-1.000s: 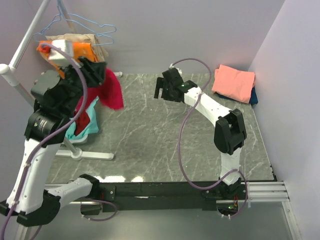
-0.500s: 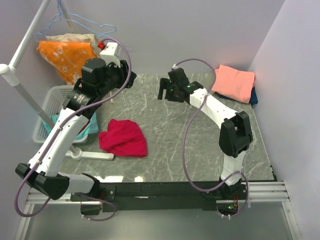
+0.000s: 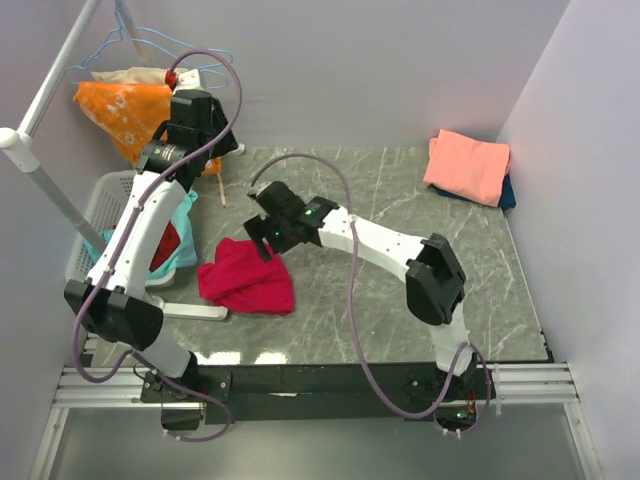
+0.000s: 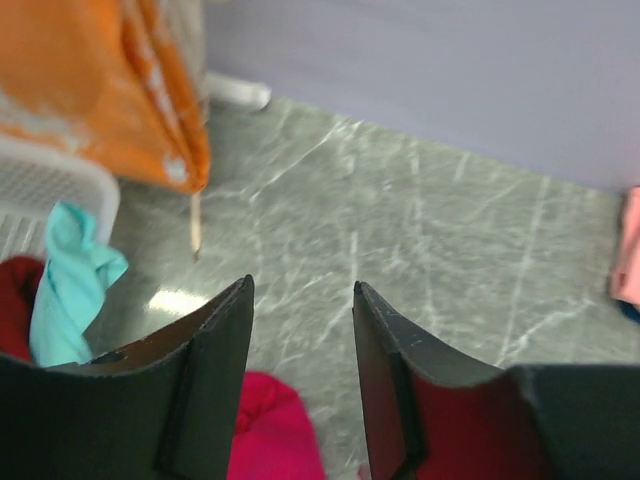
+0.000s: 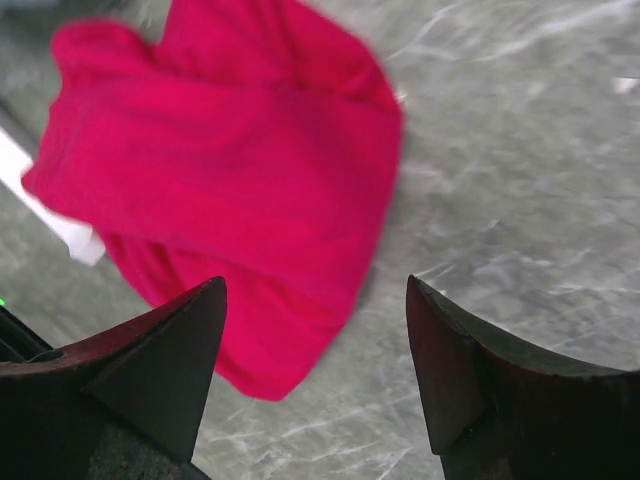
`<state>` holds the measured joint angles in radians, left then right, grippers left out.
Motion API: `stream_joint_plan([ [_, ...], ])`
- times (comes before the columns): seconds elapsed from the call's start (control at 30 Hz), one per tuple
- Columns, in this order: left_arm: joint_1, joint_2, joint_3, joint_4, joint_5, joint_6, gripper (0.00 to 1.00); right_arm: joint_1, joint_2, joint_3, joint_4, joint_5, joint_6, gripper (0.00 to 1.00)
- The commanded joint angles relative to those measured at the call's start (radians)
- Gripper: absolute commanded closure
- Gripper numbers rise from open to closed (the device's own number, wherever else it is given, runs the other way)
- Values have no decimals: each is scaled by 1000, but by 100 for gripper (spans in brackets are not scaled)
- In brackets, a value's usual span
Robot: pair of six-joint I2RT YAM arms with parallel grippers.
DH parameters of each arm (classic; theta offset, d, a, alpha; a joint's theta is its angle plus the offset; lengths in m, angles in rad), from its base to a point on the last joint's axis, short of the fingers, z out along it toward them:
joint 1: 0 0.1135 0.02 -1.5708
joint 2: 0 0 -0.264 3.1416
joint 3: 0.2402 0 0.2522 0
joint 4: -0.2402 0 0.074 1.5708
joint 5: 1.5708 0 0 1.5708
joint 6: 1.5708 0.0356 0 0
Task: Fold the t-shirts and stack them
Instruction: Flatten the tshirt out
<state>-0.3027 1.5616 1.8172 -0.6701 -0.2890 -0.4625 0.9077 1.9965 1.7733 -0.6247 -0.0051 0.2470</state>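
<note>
1. From the top camera:
   - The red t-shirt [image 3: 245, 278] lies in a crumpled lump on the counter [image 3: 400, 190], near the left side. One edge is close to the white stand foot [image 3: 185, 310].
   - The right pincer [image 3: 260, 240] hangs just above the top edge of the shirt. It has not got hold of it yet.
   - The left pincer [image 3: 213, 135] is far back, up by the orange cloth [image 3: 125, 115] and the white basket [image 3: 90, 225].
   - The pink t-shirt [image 3: 468, 165] sits folded in the far right corner, on top of the dark blue t-shirt [image 3: 508, 192].

2. From the left wrist camera:
   - The left pincer [image 4: 300, 300] is spread apart, with nothing between its fingers [image 4: 215, 370].
   - A bit of the red t-shirt [image 4: 265, 430] shows low down, under the fingers.

3. From the right wrist camera:
   - The right pincer [image 5: 315, 285] is spread wide and holds nothing.
   - The red t-shirt [image 5: 230, 170] is right below it.

4. How to do this step well, I think:
   - Pinch only one thin edge or corner of the shirt, not the fat middle of the lump.
   - Go down softly so the fingers do not bump the counter.
   - Bring the left pincer over to take another corner.
   - Pull the shirt toward the open middle of the counter, away from the stand foot, and lay it flat before folding.
</note>
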Motion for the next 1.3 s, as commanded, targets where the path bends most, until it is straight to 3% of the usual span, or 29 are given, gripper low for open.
stream_joint_plan([
  [0.0,39,14,76,-74,-7,-76,50,89,39,103,-67,62,-115,22],
  [0.3,252,92,67,-187,172,-199,51,169,202,377,-181,82,-143,30],
  [0.77,301,52,-124,-172,200,-215,50,312,311,451,-168,68,-190,37],
  [0.97,326,6,-203,-175,214,-228,51,323,364,472,-153,45,-175,37],
  [1.27,326,-94,-272,-169,220,-208,49,306,426,495,-122,152,-184,38],
])
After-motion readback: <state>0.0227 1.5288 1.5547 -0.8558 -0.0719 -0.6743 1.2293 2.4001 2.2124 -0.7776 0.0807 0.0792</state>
